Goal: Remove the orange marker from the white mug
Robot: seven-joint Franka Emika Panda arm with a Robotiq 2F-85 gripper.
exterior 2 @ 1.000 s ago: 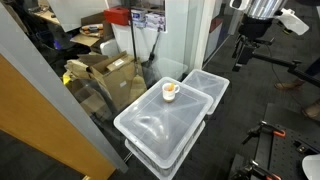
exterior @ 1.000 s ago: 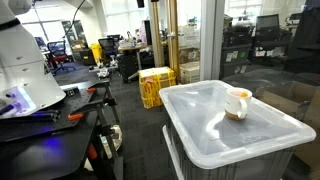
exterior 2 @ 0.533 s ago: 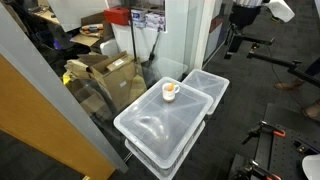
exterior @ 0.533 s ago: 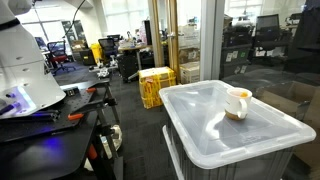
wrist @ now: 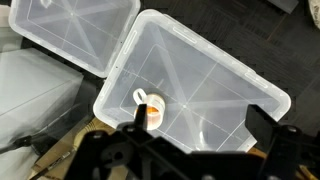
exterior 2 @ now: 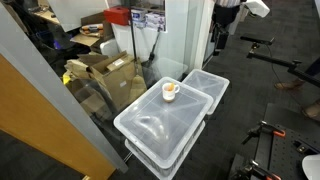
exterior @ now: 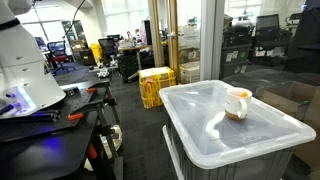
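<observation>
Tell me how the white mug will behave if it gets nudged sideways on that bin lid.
The white mug looks small and probably light, so a nudge would likely slide it across the smooth plastic bin lid. It stands upright, so a push near its rim may tip it. It looks rigid, and the lid sits well above the floor, so a fall could chip it.

Brightly lit open office, dark carpeted floor [exterior 2: 262, 95], glass partition [exterior: 262, 45] (reflections across it), yellow crate [exterior: 156, 86], cardboard boxes [exterior 2: 108, 72], cluttered black workbench [exterior: 60, 122].
</observation>
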